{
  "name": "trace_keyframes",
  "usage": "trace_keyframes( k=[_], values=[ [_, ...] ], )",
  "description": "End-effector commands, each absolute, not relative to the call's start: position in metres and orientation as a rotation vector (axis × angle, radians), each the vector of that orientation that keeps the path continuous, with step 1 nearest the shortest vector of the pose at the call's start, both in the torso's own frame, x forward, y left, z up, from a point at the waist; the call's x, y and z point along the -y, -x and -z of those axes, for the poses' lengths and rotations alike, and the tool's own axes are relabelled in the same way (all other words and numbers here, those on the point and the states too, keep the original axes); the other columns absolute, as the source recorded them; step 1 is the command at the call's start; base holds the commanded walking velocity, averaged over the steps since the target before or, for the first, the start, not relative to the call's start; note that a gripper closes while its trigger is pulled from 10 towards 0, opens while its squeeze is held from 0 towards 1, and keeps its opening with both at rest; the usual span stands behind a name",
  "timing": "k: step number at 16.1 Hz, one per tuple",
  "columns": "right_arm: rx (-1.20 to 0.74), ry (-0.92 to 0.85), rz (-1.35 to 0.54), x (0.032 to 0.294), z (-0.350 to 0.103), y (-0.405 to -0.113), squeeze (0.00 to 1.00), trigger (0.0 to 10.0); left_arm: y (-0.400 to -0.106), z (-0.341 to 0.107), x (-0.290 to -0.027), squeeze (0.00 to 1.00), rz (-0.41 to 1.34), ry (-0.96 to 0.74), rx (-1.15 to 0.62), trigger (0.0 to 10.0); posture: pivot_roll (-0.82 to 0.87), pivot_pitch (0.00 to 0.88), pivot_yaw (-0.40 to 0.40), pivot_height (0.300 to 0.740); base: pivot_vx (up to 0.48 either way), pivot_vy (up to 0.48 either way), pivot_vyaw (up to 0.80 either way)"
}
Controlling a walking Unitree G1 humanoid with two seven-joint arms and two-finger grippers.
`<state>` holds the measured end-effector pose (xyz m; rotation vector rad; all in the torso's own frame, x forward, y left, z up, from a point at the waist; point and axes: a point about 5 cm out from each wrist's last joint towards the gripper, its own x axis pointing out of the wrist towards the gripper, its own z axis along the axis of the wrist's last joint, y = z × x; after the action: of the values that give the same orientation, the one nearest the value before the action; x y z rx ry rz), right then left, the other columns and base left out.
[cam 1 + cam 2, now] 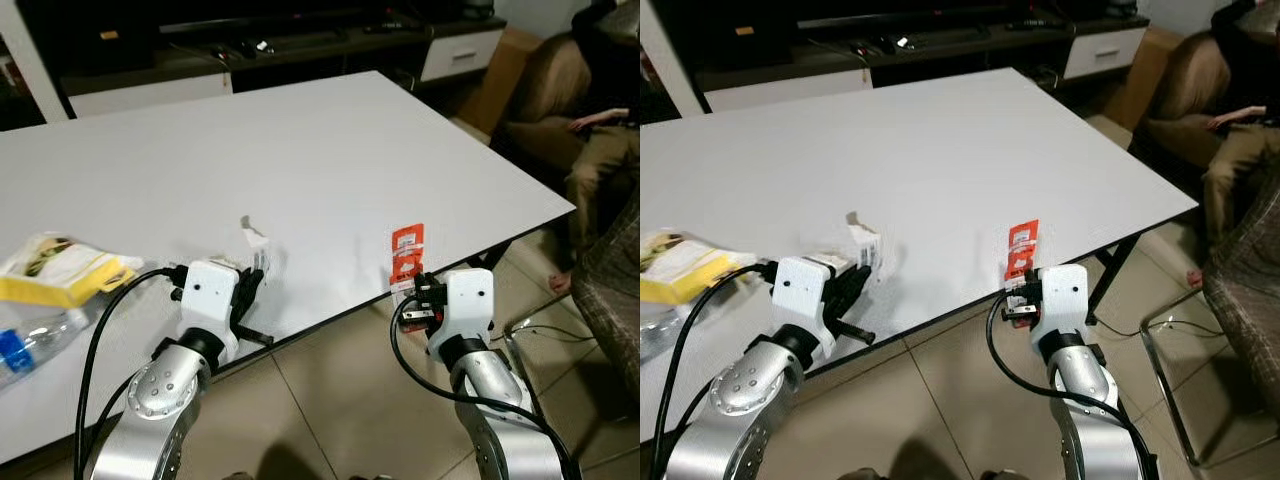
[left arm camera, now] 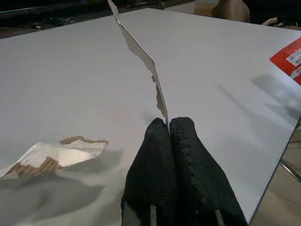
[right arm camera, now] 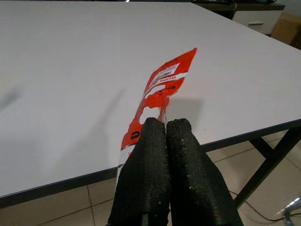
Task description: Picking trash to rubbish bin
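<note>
My right gripper (image 3: pixel 165 125) is shut on a red and white wrapper (image 3: pixel 160 89), which stands up at the white table's near edge (image 1: pixel 407 252). My left gripper (image 2: pixel 168 123) is shut on a torn white scrap of paper (image 2: pixel 141 54), seen upright near the table's front (image 1: pixel 254 240). A torn white and brown scrap lies on the table beside the left fingers (image 2: pixel 188 155). Further left lie a yellow and white packet (image 1: pixel 62 270) and a clear plastic bottle with a blue label (image 1: pixel 30 345).
The white table (image 1: pixel 300 150) stretches away, with its front edge right at my grippers. A dark TV cabinet (image 1: pixel 250 45) stands behind it. A person (image 1: pixel 600 150) sits on a sofa at the right. Tiled floor (image 1: pixel 340 400) lies below.
</note>
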<state>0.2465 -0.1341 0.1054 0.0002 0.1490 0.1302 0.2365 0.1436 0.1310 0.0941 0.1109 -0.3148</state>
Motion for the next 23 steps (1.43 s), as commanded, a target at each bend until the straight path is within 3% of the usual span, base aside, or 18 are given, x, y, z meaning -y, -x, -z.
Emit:
trace_keyframes(
  k=[1,10,23],
  values=[
    [-0.171,-0.005,-0.124,0.138,-0.103,-0.244,0.0,10.0,-0.236,-0.131,-0.142,0.0,0.324,-0.1,-0.119,10.0,-0.01,0.08,-0.045,0.74,0.0,0.0,0.0],
    [-0.192,0.054,-0.201,0.133,-0.102,-0.246,0.0,10.0,-0.233,-0.129,-0.143,0.0,0.317,-0.106,-0.127,10.0,0.0,0.07,-0.057,0.74,-0.166,0.0,0.0],
    [-0.198,0.071,-0.255,0.126,-0.099,-0.246,0.0,10.0,-0.229,-0.132,-0.149,0.0,0.31,-0.126,-0.133,10.0,0.03,0.075,-0.056,0.74,-0.252,0.0,0.8]
  ],
)
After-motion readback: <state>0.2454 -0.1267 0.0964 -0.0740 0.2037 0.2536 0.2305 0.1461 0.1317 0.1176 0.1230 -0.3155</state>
